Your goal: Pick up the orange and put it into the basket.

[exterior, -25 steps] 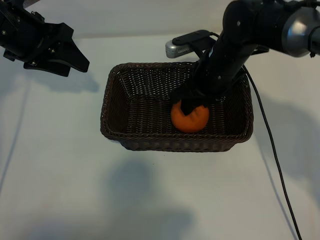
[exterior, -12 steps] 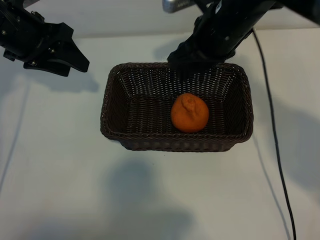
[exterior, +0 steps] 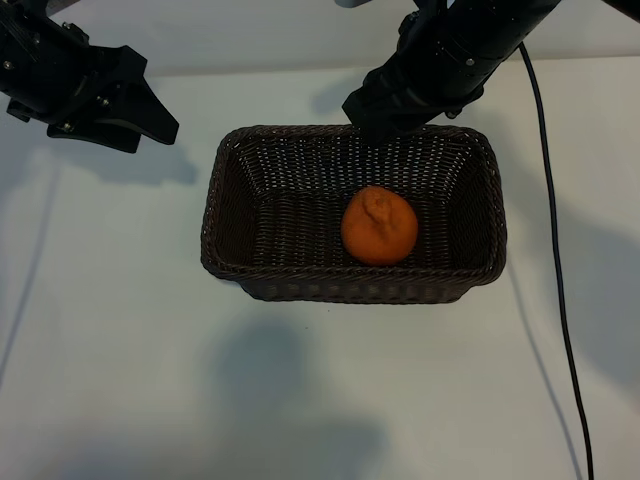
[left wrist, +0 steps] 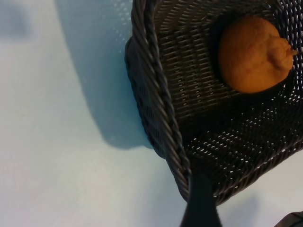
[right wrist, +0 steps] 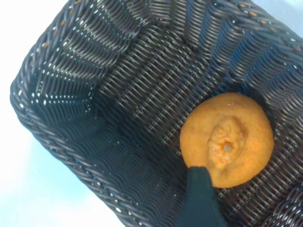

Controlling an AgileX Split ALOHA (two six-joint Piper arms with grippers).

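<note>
The small matte orange fruit (exterior: 379, 226) now lies free on the floor of the dark brown woven wicker basket (exterior: 226, 215). The right pincer (exterior: 385, 115) has let go and risen above the far rim, jaws spread, so the placing looks done. The left pincer (exterior: 140, 120) hangs spread over the white worktop (exterior: 120, 350).

A plain white bench (exterior: 120, 350) fills almost the whole exterior view, smooth, matte and unmarked. Light falls from above and casts several soft grey shadows on it: a broad blurred patch near the front edge of the view, a fainter one at the right side, and another at the upper left. A thin black cable (exterior: 556, 270) trails in a long curve across the right part of the surface. In the left wrist view the same bench surface (left wrist: 52, 156) looks pale bluish-white, with a darker shadow on it.
</note>
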